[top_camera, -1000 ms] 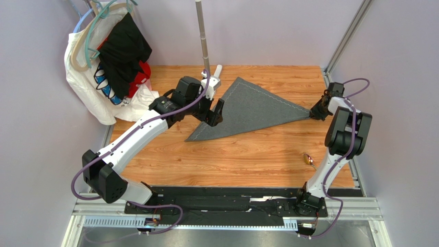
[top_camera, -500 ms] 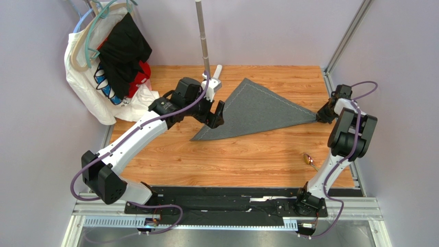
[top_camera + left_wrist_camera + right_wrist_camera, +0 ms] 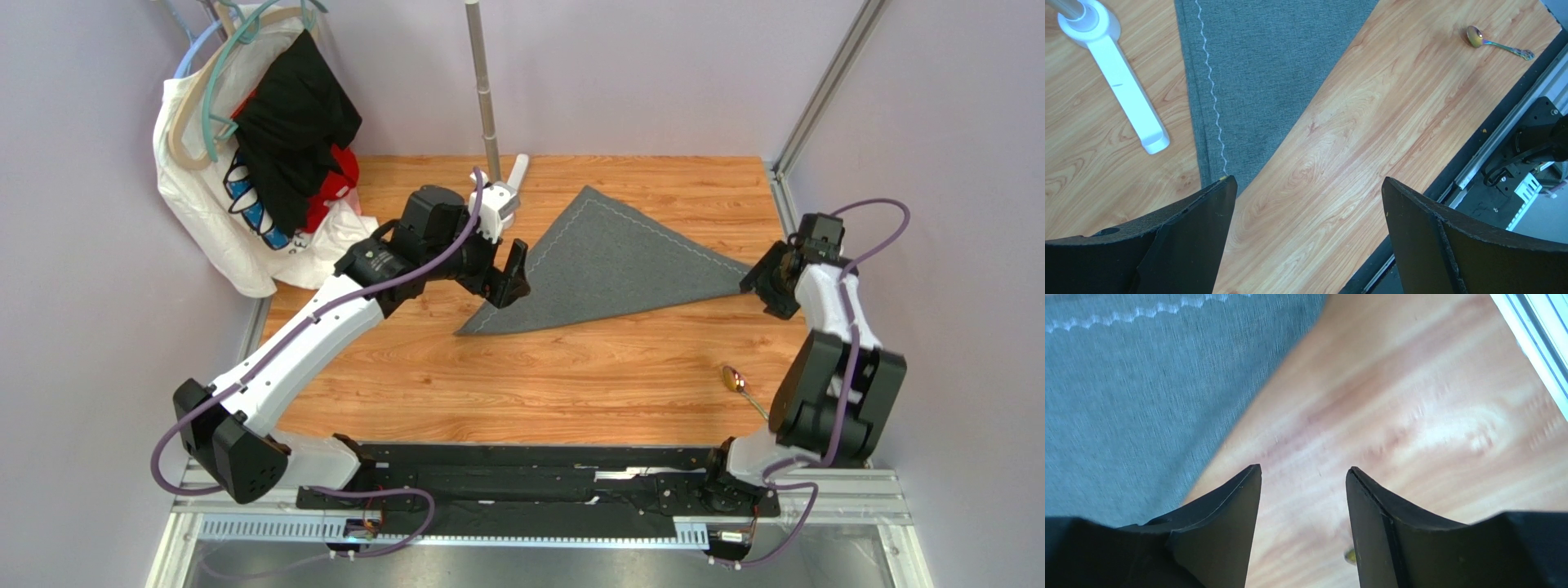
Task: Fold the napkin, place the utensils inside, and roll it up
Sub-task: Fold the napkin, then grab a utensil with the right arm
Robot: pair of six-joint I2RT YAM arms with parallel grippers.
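Both apart, left hand (image 3: 1306, 185) and right hand (image 3: 1303, 471) hover at napkin (image 3: 601, 263) edges (spoon (image 3: 736, 379) aside).

Overhead view, close wrist views sharing napkin (image 3: 1260, 73)

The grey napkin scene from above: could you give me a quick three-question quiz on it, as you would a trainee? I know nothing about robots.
1. True or false: the napkin lies folded into a triangle.
2. Where is the spoon? A on the napkin; B on the bare table beside the right arm; C in a gripper.
3. What does the right gripper hold?
Key: 1 true. 2 B. 3 nothing; its jaws stand open over the wood.
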